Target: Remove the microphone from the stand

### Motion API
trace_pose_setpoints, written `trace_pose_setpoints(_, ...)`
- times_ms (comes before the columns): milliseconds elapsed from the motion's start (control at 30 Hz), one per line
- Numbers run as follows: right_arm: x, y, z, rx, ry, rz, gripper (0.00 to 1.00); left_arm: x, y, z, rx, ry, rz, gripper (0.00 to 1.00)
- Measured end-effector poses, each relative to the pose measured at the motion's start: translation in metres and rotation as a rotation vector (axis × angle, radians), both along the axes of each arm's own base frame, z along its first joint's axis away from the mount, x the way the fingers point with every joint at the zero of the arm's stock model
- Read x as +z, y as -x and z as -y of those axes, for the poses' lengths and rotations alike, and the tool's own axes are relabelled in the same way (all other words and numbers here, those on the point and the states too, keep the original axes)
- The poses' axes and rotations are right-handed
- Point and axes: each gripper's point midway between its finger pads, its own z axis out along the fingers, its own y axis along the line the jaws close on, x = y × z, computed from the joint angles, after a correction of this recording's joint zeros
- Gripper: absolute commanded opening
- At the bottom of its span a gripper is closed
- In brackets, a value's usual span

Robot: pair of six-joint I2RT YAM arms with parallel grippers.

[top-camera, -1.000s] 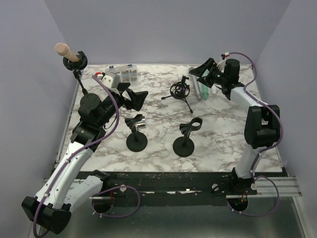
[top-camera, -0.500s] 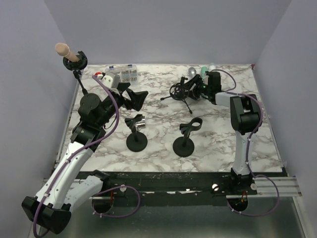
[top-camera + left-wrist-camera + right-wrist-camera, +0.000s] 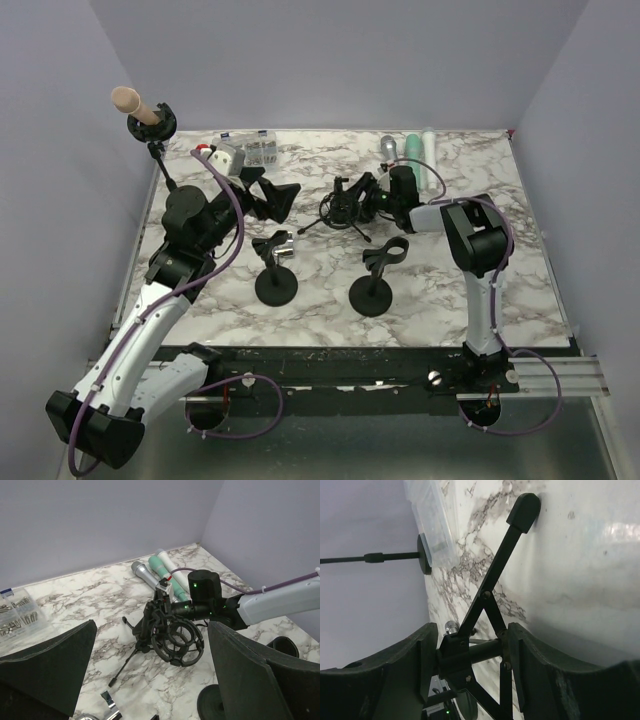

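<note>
A beige microphone (image 3: 130, 101) sits in the black clip (image 3: 156, 123) of a tall stand at the back left corner, its head pointing left. My left gripper (image 3: 275, 197) is open and empty, to the right of and below that stand; in its wrist view (image 3: 150, 630) it looks at a black shock-mount tripod stand (image 3: 176, 639). My right gripper (image 3: 377, 196) lies low at mid table, shut on that tripod stand (image 3: 340, 203). In the right wrist view the jaws (image 3: 472, 650) clamp the tripod's hub (image 3: 470, 652).
Two empty clip stands on round bases stand in front (image 3: 275, 272) (image 3: 374, 282). Silver (image 3: 388, 147), green (image 3: 411, 150) and white (image 3: 430, 150) microphones lie at the back right. A clear box of small parts (image 3: 256, 148) sits at the back left.
My right arm swung from the back right corner down to mid table, closed on the tripod stand and dragged it left and nearer. The left arm barely moved.
</note>
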Motion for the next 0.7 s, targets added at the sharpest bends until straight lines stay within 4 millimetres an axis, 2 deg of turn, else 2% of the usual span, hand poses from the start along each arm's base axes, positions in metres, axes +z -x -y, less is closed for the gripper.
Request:
trace_pose_setpoints(167,0.000,0.023,0.002,0.017,-0.006,-0.011,0.63,-0.003,-0.002,0.001,0.000,-0.004,-0.008,0.97)
trace_pose_setpoints(333,0.002,0.028,0.005,0.038,0.028,0.001,0.71,-0.004,-0.003,0.000,0.004,-0.009,-0.007,0.97)
trace_pose_setpoints(467,0.008,0.023,0.006,0.058,0.075,0.015,0.81,-0.004,-0.006,-0.003,0.033,-0.023,0.002,0.97)
trace_pose_setpoints(567,0.021,0.013,0.010,0.059,0.097,0.045,0.89,-0.007,-0.009,-0.010,0.077,-0.032,-0.007,0.97)
trace_pose_setpoints(700,0.046,0.004,0.032,0.024,0.130,0.097,0.96,-0.008,-0.008,-0.021,0.135,-0.039,-0.052,0.97)
